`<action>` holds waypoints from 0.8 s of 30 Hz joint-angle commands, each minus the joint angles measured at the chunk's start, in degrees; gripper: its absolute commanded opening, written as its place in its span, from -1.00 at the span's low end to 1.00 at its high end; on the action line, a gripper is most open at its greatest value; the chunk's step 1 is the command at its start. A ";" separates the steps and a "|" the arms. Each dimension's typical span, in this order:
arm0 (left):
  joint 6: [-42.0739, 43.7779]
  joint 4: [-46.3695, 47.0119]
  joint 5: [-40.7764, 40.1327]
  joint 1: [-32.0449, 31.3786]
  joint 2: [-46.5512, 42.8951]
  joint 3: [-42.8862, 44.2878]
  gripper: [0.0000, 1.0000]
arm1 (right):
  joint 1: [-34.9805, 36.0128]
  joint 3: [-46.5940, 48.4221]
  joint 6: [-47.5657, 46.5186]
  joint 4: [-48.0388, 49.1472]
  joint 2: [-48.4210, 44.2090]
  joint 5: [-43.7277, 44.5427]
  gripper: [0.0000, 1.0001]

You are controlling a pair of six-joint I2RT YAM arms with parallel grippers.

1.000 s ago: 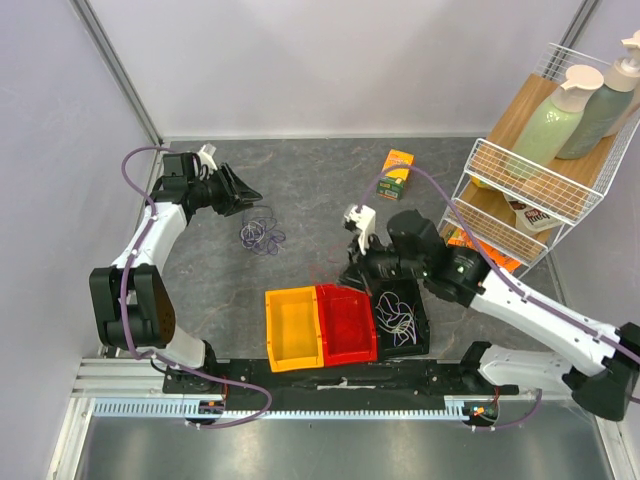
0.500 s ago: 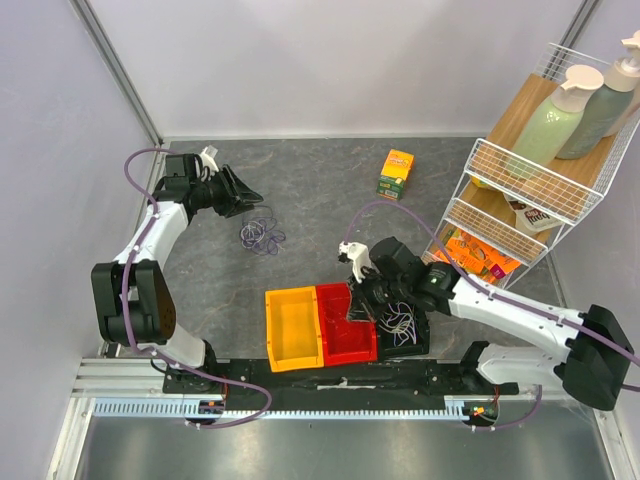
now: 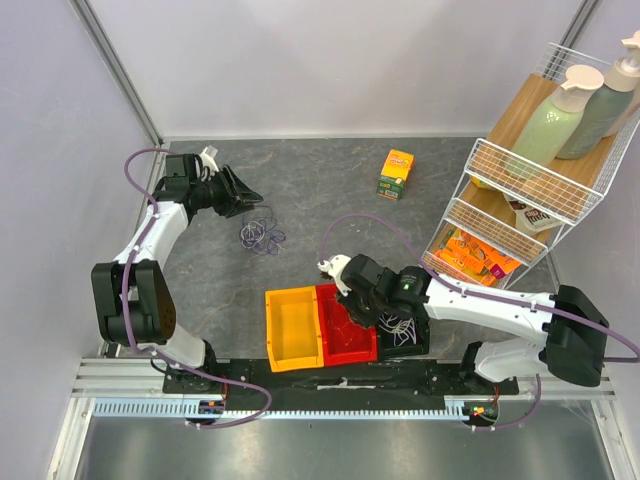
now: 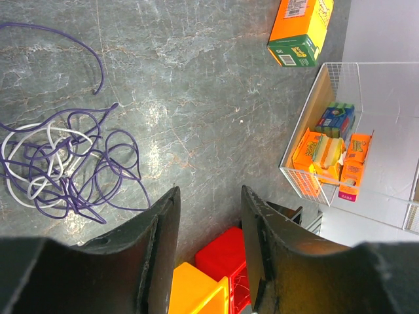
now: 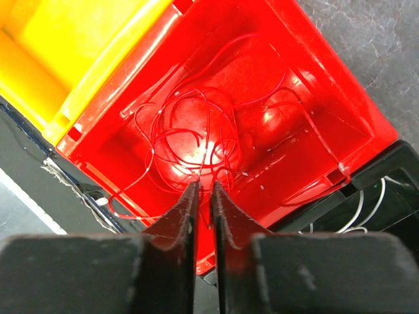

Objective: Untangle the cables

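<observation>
Red is the colour of both wire and box: the red cable (image 5: 196, 137) lies in loose curly loops inside the red bin (image 5: 340, 124), likely because each colour gets its own box. The right gripper (image 5: 204, 191) hangs just above it, jaws only a tiny bit apart. Out on the table (image 4: 196, 98), the purple and white cables (image 4: 59, 163) make one thin, floppy knot. The left gripper (image 4: 209, 203) hovers near that knot, jaws spread, holding nothing, probably ready to pick next.
</observation>
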 commanded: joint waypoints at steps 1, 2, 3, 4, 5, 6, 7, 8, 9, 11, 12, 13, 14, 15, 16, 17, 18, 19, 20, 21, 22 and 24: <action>-0.88 1.44 1.40 0.27 0.37 -0.04 -0.04 | 1.04 3.24 1.06 -0.68 -1.06 3.93 -0.47; -0.88 1.44 1.49 0.35 0.46 -0.04 -0.03 | 1.04 3.50 1.32 -1.13 -2.11 4.28 -0.40; -0.97 1.44 1.66 0.35 0.55 -0.04 -0.03 | 1.04 3.85 1.32 -1.65 -3.07 3.94 -0.32; -0.97 1.44 1.84 0.35 0.64 -0.04 -0.04 | 1.13 4.29 1.41 -2.09 -4.39 3.33 -0.25; -1.14 1.44 2.01 0.44 0.64 0.05 -0.03 | 1.04 4.65 1.49 -2.53 -5.62 2.80 -0.19; -1.06 1.53 2.01 0.35 0.64 0.05 -0.04 | 1.04 5.00 1.49 -2.80 -6.59 2.62 -0.14; -1.06 1.53 2.10 0.35 0.55 -0.03 -0.04 | 1.13 5.35 1.49 -3.15 -7.64 2.97 -0.10; -1.14 1.61 2.10 0.35 0.46 -0.04 -0.04 | 1.04 5.79 1.58 -3.33 -8.44 4.10 -0.06; -1.15 1.61 1.93 0.35 0.37 -0.12 -0.03 | 1.04 6.49 1.67 -3.33 -8.79 5.42 -0.01; -1.23 1.61 1.58 0.35 0.46 -0.12 0.02 | 1.04 8.50 1.32 -2.98 -8.45 8.31 0.10; -1.23 1.53 1.31 0.44 0.55 -0.21 0.05 | 1.04 9.13 1.06 -2.11 -7.31 9.38 0.12; -1.32 1.35 1.05 0.44 0.55 -0.21 0.09 | 0.96 11.13 0.88 -0.62 -6.00 10.60 0.14; -1.23 1.09 0.44 0.53 0.72 -0.12 0.12 | 0.95 12.02 0.36 0.96 -3.81 11.49 0.15; -1.32 0.74 -0.52 0.62 0.64 -0.12 0.14 | 0.78 14.29 0.09 3.33 -0.48 12.71 0.16; -1.15 0.39 -1.49 0.97 0.64 -0.04 0.16 | 0.69 16.49 0.09 5.27 1.29 14.12 0.16; -0.97 -0.14 -2.46 1.23 0.81 0.05 0.17 | 0.08 18.34 -0.17 8.07 4.36 15.09 0.17; -0.88 -0.58 -3.43 1.67 0.90 0.23 0.17 | -0.36 19.32 -0.96 12.19 8.30 15.19 0.18; -0.88 -0.93 -4.22 2.19 1.16 0.23 0.17 | -0.89 20.20 -2.27 16.32 11.30 15.19 0.18; -0.97 -1.02 -4.66 2.81 1.51 0.23 0.17 | -1.67 21.51 -3.33 20.71 15.07 15.19 0.20; -1.23 -1.02 -4.93 3.60 1.86 0.05 0.15 | -2.73 23.35 -3.69 25.63 19.03 14.40 0.21; -1.49 -1.02 -5.02 4.22 2.39 0.05 0.12 | -3.87 25.46 -3.52 28.37 22.81 13.09 0.20; -1.93 -1.11 -4.76 5.71 3.62 -0.12 0.06 | -6.07 32.21 -2.03 31.55 30.89 11.33 0.20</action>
